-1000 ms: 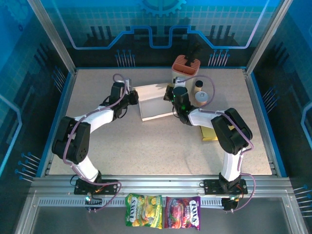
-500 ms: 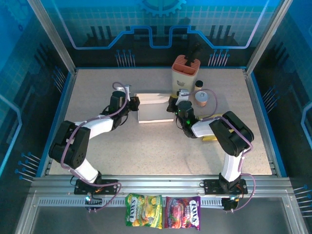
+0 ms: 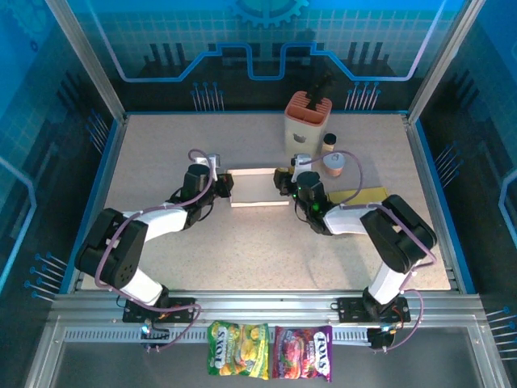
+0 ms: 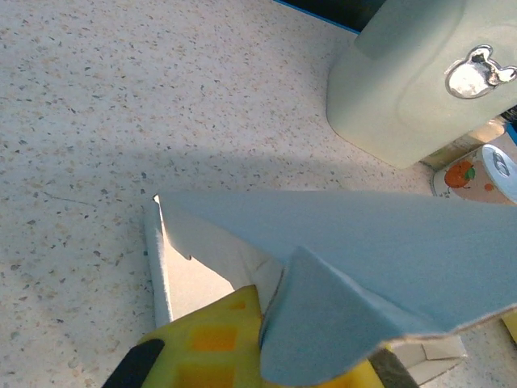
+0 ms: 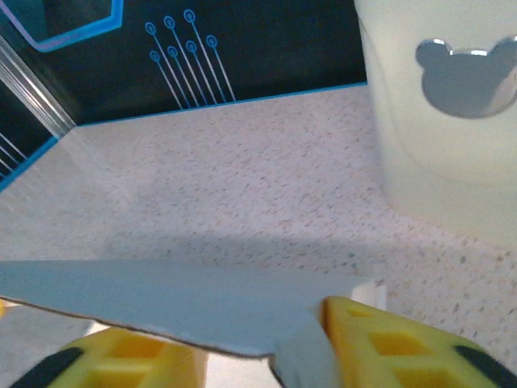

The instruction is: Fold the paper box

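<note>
Left gripper is pressed together on the left end of the box, pinching a grey flap between its yellow pads. My right gripper meets the opposite end with its fingers spread and a flap lying in the gap; whether they touch it I cannot tell. The box sits mid-tabletop between the two grippers, an open grey rectangle with pale front and back edges from above, just in front of the bear-marked holder. I judge the pinch on the left is there to anchor the box, so the panel can be creased from the right without it sliding. Both my arms reach in low, elbows swung outward, forearms converging, wrists close to the tabletop and facing each other across the box.
</note>
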